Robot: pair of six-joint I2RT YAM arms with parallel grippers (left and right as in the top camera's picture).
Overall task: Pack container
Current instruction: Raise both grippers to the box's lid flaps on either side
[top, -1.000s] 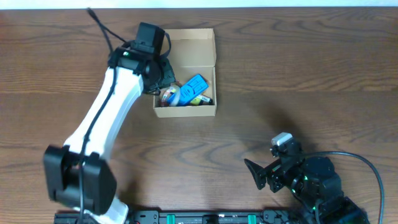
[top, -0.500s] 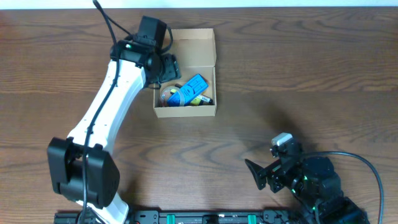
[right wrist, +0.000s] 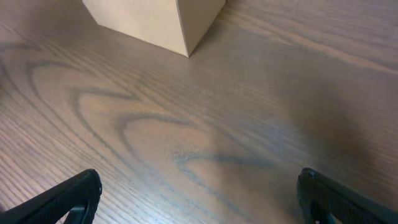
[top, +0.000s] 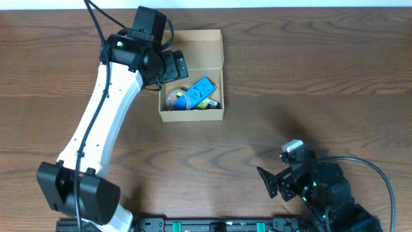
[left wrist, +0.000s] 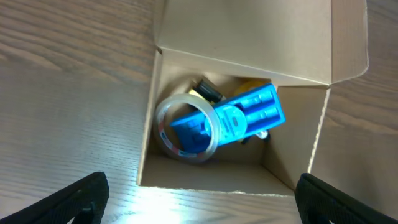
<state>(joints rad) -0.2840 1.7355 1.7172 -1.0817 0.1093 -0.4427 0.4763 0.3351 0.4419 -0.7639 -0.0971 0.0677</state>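
The container (top: 192, 116) is a tan cardboard box, and its flap lid (top: 199, 48) stands open at the back. Inside lie a clear tape roll (top: 175, 98), a blue plastic item (top: 199, 89) and a small yellow and black thing (top: 210, 103). My left gripper (top: 172, 66) hovers open over the box's left rear corner, holding nothing. In the left wrist view the container (left wrist: 298, 134), the tape roll (left wrist: 186, 127) and the blue item (left wrist: 252, 112) show beyond the wide-open left gripper (left wrist: 200, 205). My right gripper (top: 267, 182) rests open near the front right, facing the box corner (right wrist: 155, 22).
The dark wooden table (top: 309, 84) stretches all round the box. A black cable (top: 96, 16) runs off the left arm toward the back edge. The right arm's base (top: 328, 193) and a rail sit at the front edge.
My left gripper has opened and drawn back out of the box toward its left rear. The tape roll stays lying inside. The right arm has barely moved.
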